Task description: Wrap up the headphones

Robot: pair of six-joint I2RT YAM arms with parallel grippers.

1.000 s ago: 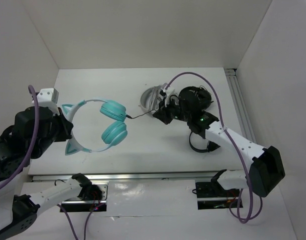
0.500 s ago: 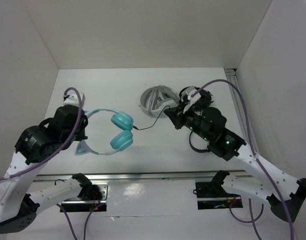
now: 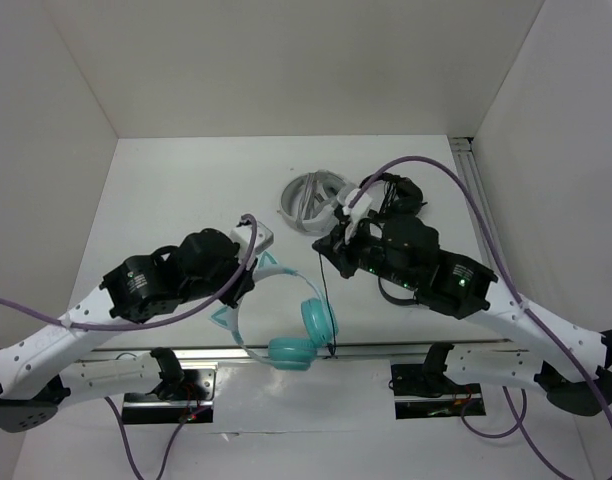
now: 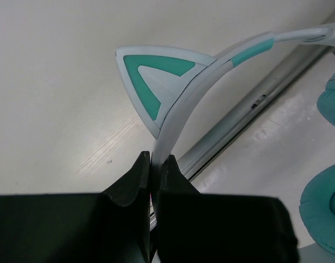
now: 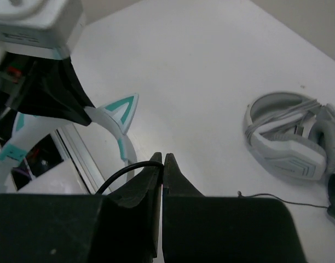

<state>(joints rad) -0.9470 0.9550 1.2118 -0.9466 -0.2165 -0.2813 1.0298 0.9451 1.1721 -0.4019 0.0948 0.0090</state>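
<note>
Hanging by their headband over the table's near edge, the headphones have both teal earcups low by the front rail, between the two arm bases. The left gripper has its fingers pressed onto the pale headband, just below one cat ear, and carries the whole set. The thin black cable runs in one loose line from the bottom of the upper earcup up to the right gripper, whose fingers are pinched together on it, as the right wrist view shows with the cable curling out from beside the tips. No turn of cable appears around the band or cups, so the step in hand looks like the start of winding: one arm as anchor, the other as feeder. The next move probably calls for the right arm to lead the cable around the headband or cups without losing its pinch, while the left arm holds steady. It should stay clear of the grey-white headphones behind.
</note>
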